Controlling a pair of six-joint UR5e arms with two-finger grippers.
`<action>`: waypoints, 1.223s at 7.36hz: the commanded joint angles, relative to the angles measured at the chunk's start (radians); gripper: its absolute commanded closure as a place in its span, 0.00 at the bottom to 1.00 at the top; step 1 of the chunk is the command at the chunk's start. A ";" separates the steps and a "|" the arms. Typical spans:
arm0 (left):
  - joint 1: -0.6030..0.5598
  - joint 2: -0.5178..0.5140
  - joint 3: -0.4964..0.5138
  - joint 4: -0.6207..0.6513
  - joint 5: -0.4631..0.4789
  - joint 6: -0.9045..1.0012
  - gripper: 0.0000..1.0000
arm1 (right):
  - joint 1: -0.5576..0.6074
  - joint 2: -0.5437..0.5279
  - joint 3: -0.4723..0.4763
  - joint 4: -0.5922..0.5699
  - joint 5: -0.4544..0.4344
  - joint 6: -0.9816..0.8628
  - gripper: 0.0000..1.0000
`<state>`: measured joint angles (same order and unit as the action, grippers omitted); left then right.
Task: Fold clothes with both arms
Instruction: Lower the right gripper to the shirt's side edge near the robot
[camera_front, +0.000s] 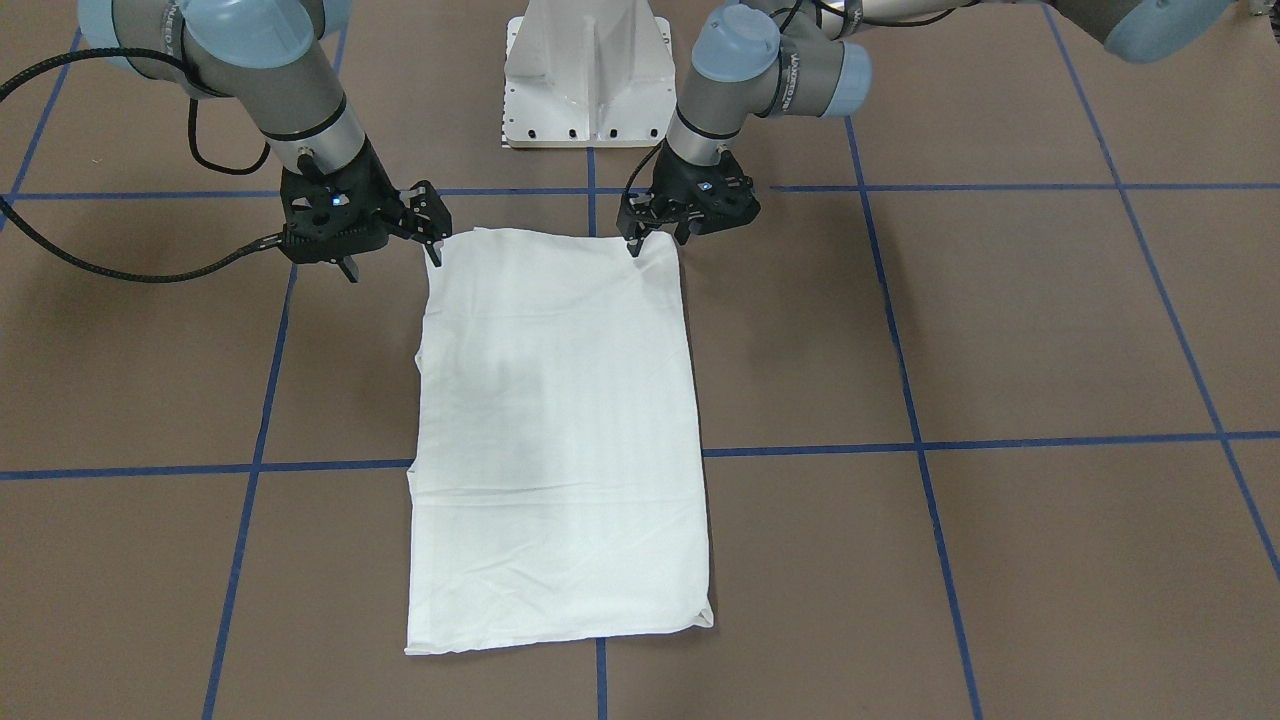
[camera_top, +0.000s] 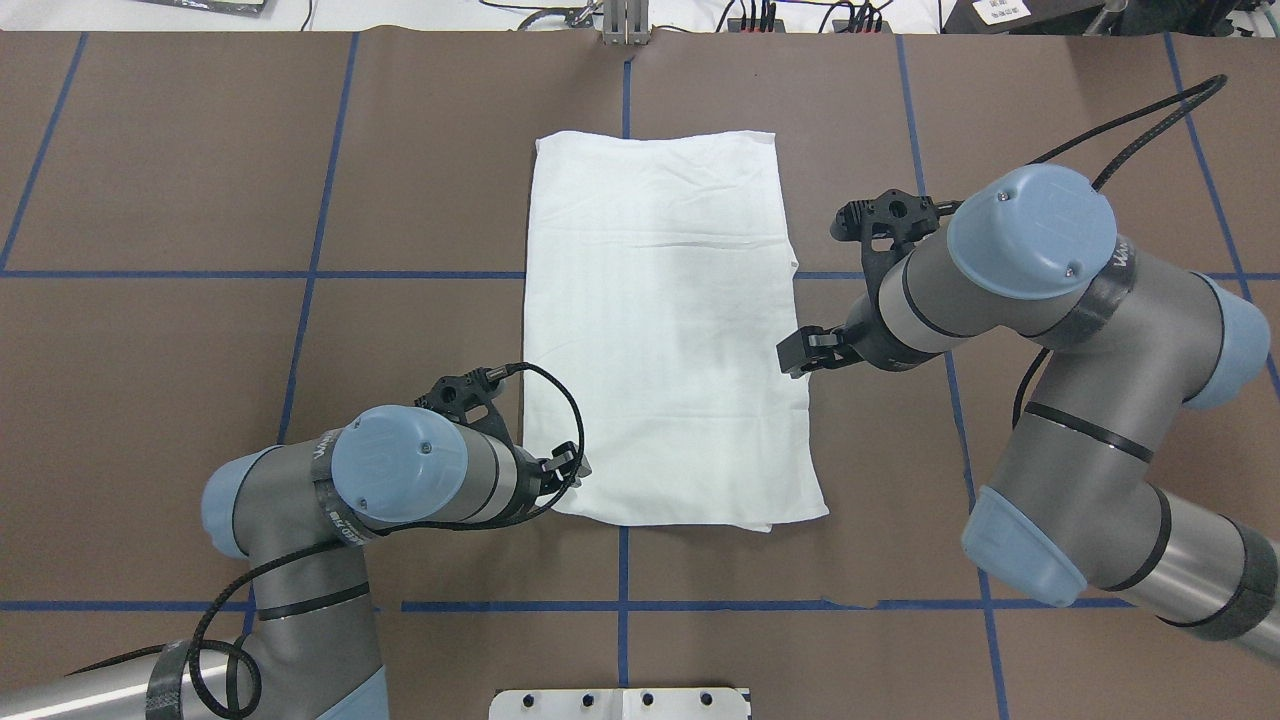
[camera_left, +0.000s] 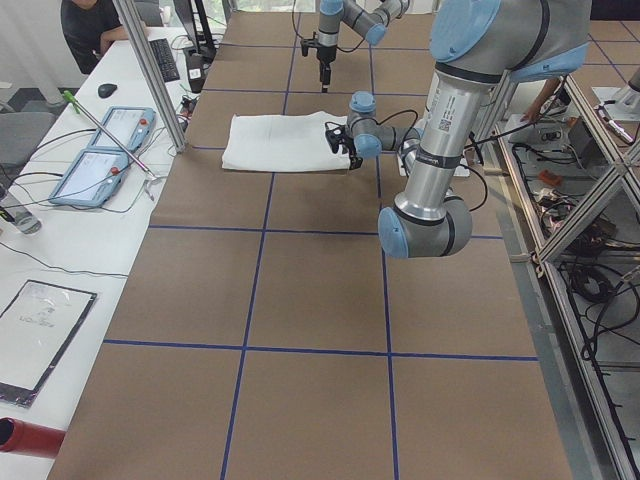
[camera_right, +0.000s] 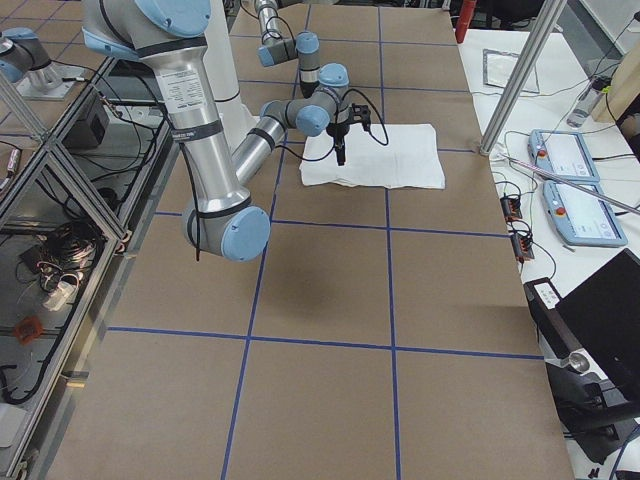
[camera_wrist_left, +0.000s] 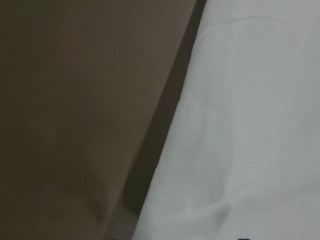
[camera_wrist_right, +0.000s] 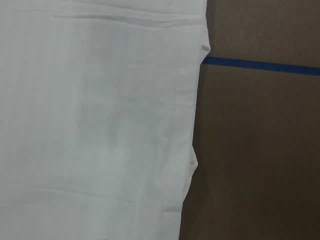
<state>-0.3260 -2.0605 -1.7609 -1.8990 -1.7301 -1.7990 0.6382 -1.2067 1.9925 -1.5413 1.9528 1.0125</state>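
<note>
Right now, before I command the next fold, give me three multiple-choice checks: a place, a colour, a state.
1. Where along the shirt is the left gripper?
A. far end
B. robot-side corner
C. middle
2. The tape lines are:
A. red
B. yellow
C. blue
3. The shirt is:
A. flat, folded to a rectangle
B. hanging in the air
C. bunched up
Answers: 1 B, it sits by a corner nearest the robot. 2 C, blue on the brown table. 3 A, it lies flat with straight edges.
</note>
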 joint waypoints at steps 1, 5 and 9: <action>0.001 -0.001 0.012 0.000 0.001 -0.016 0.30 | 0.000 -0.001 -0.003 0.006 0.000 0.000 0.00; 0.001 -0.004 0.012 0.000 0.000 -0.037 0.80 | 0.000 -0.001 -0.003 0.006 0.002 0.000 0.00; -0.010 -0.006 -0.029 0.001 -0.008 -0.034 1.00 | -0.073 0.006 0.000 0.052 -0.012 0.272 0.00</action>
<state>-0.3329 -2.0657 -1.7761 -1.8981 -1.7361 -1.8338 0.5991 -1.2028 1.9922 -1.5165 1.9481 1.1454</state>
